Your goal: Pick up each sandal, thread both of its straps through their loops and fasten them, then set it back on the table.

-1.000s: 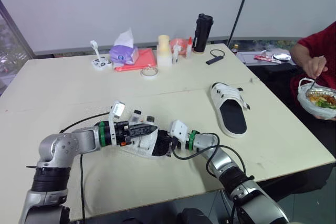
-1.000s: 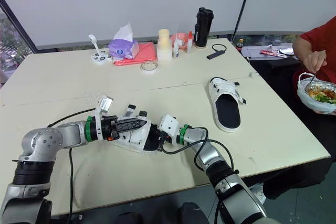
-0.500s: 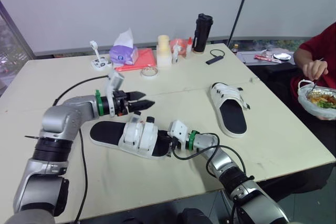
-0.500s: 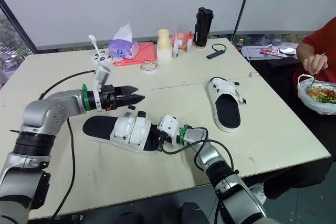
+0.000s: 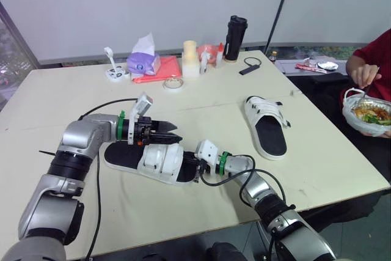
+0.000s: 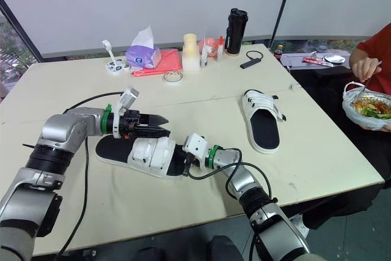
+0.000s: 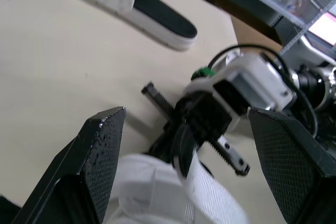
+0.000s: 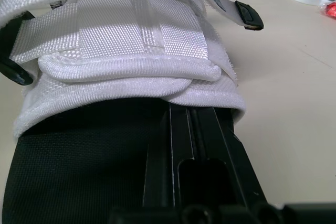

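Note:
A white-strapped sandal with a black insole (image 5: pixel 125 154) lies flat on the table near the front. My right gripper (image 5: pixel 194 164) is shut on its toe end; in the right wrist view one finger (image 8: pixel 194 145) lies on the insole under the folded white straps (image 8: pixel 126 51). My left gripper (image 5: pixel 171 132) hovers open just above the straps (image 5: pixel 160 158) on their far side, its fingers pointing right. The left wrist view shows its fingers (image 7: pixel 100 156) spread wide over a white strap (image 7: pixel 173 192). A second sandal (image 5: pixel 267 125) rests to the right, straps unfastened.
At the back of the table stand a tissue box (image 5: pixel 145 62), a red pouch (image 5: pixel 162 69), a tape roll (image 5: pixel 173 83), small bottles (image 5: pixel 204 59) and a black flask (image 5: pixel 235 38). A person (image 5: pixel 369 71) holding a food bowl (image 5: pixel 366 114) sits at the right edge.
My left gripper left the sandal's straps, rose toward the back of the table, then came down to just above them. The sandal now lies flat. My right gripper kept its hold.

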`<state>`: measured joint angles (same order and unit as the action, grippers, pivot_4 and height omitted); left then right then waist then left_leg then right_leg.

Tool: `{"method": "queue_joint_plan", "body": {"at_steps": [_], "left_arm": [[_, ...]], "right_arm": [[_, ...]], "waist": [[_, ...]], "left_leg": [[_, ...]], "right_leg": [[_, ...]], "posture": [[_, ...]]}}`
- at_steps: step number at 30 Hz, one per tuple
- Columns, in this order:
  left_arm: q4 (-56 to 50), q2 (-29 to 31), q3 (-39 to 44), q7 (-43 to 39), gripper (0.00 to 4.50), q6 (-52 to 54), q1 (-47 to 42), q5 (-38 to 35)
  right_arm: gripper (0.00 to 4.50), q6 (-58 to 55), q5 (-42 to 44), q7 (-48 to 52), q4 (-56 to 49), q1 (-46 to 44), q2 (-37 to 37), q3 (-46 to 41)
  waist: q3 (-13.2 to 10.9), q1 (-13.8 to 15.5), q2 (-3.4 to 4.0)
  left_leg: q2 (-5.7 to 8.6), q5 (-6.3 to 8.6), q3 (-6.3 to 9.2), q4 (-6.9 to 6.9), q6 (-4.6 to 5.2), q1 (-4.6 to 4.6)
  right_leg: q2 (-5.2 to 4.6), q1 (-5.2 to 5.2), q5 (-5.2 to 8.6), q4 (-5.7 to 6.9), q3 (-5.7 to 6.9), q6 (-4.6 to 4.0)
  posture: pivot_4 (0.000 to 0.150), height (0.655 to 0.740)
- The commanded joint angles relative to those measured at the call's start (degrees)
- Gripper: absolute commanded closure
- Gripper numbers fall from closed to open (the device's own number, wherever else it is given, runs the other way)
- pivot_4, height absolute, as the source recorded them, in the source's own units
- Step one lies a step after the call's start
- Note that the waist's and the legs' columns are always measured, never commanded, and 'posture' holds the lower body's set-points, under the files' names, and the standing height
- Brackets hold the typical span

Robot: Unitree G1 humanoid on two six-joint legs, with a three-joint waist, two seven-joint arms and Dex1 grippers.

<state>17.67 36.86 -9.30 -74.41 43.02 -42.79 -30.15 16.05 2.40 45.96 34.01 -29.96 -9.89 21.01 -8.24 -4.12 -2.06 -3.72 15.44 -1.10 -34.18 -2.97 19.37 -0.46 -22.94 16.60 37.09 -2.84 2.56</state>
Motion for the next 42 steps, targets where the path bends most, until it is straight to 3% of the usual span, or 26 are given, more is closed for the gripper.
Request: {"method": "queue_joint_plan", "body": {"at_steps": [1, 7, 8, 21, 30, 42], "left_arm": [[-1.80, 0.07, 0.52, -0.60, 1.44, -0.59, -0.13, 0.77], [-2.11, -1.04, 1.24, -0.18, 4.33, 0.04, -0.03, 0.71], [-2.35, -1.22, 1.50, -0.14, 4.48, 0.29, -0.01, 0.47], [-20.29, 1.21, 11.67, 2.93, 4.48, 15.40, 3.77, -14.41], [-12.49, -1.20, 9.22, 6.42, 4.48, 9.77, 1.99, -9.07], [10.16, -5.28, 2.11, 2.79, 4.48, -6.50, -6.41, 4.93]], "right_arm": [[4.50, -5.39, -6.03, -0.71, 9.48, 4.43, -1.75, 2.96], [4.50, -5.41, -5.99, -0.57, 9.67, 3.96, -1.75, 2.90], [4.50, -5.43, -6.01, -0.55, 9.63, 3.99, -1.77, 2.92], [4.50, -5.52, -5.86, -0.33, 8.67, 5.11, -2.60, 2.79], [4.50, -5.30, -6.04, -0.08, 9.35, 4.34, -2.16, 3.00], [4.50, -5.65, -6.10, -0.49, 7.99, 5.53, -2.24, 3.20]], "waist": [[0.00, 0.01, -0.01], [0.00, 0.01, -0.01], [0.00, 0.00, -0.01], [-0.05, 0.10, -0.01], [-0.05, 0.13, 0.00], [-0.02, 0.15, -0.03]], "left_leg": [[0.00, 0.00, 0.00, 0.00, 0.00, 0.00], [0.00, 0.00, 0.00, 0.00, 0.00, 0.00], [0.00, 0.00, 0.00, 0.00, 0.00, 0.00], [-0.01, 0.00, 0.01, 0.00, 0.00, -0.01], [0.00, 0.00, 0.01, -0.02, 0.00, -0.01], [0.03, 0.00, 0.01, -0.03, 0.00, 0.00]], "right_leg": [[-0.01, 0.00, 0.00, 0.00, 0.00, 0.00], [-0.01, 0.00, 0.00, 0.00, 0.00, 0.00], [-0.01, 0.00, 0.00, 0.00, 0.00, 0.00], [-0.05, 0.01, 0.08, 0.00, -0.01, 0.12], [-0.05, 0.03, 0.04, 0.00, 0.00, 0.08], [0.01, 0.05, 0.00, 0.00, 0.03, 0.04]], "posture": [[0.150, 0.7394], [0.150, 0.7394], [0.150, 0.7394], [0.150, 0.7394], [0.150, 0.7394], [0.150, 0.7394]]}}
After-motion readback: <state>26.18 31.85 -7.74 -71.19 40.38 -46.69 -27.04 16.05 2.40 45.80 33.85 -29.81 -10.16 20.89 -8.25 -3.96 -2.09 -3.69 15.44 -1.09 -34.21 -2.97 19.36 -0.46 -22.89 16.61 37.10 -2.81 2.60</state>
